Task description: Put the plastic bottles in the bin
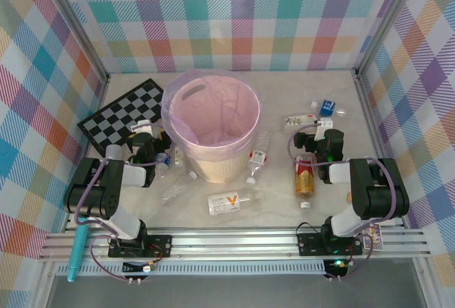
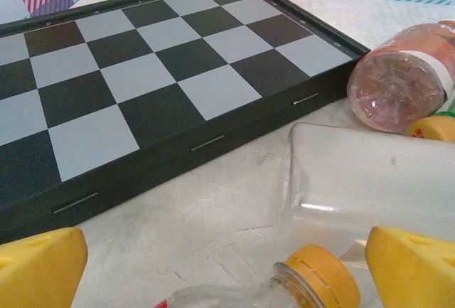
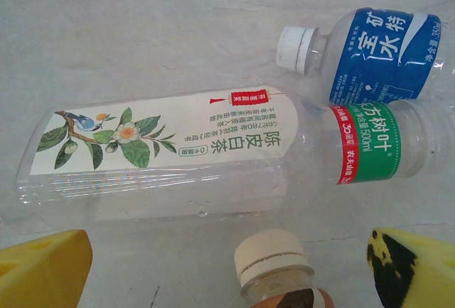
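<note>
The cream bin (image 1: 211, 162) with its pink liner stands mid-table. Plastic bottles lie around it. My left gripper (image 2: 224, 279) is open left of the bin, and a clear bottle with an orange cap (image 2: 316, 279) lies between its yellow fingers (image 2: 39, 269), beside a clear square bottle (image 2: 370, 180) and a pinkish bottle (image 2: 405, 73). My right gripper (image 3: 227, 272) is open right of the bin, over the white cap of an amber bottle (image 3: 274, 262). Beyond it lie a flower-labelled bottle (image 3: 156, 151) and a blue-labelled one (image 3: 370, 48). Nothing is gripped.
A black-and-white chessboard (image 1: 128, 112) lies at the back left, close to my left gripper (image 1: 155, 143). More bottles lie in front of the bin, one with an orange-marked label (image 1: 231, 201). A teal stick (image 1: 77, 251) rests on the near rail. Checked walls close in three sides.
</note>
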Available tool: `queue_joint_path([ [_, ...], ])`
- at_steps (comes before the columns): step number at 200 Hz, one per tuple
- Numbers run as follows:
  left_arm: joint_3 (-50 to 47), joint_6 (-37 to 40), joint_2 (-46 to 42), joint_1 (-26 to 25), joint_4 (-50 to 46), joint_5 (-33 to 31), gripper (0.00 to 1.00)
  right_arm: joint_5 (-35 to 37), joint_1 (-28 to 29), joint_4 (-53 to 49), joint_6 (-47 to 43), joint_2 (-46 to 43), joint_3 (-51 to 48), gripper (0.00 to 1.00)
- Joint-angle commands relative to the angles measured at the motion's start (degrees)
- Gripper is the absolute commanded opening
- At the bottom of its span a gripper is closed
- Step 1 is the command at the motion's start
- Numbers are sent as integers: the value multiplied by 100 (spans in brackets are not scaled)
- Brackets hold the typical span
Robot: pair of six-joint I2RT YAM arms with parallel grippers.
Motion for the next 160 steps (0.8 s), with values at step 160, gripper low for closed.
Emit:
queue_joint_path([
  [160, -51, 6, -29, -3, 139, 34, 100, -115, -31, 109, 41, -60, 81, 99],
])
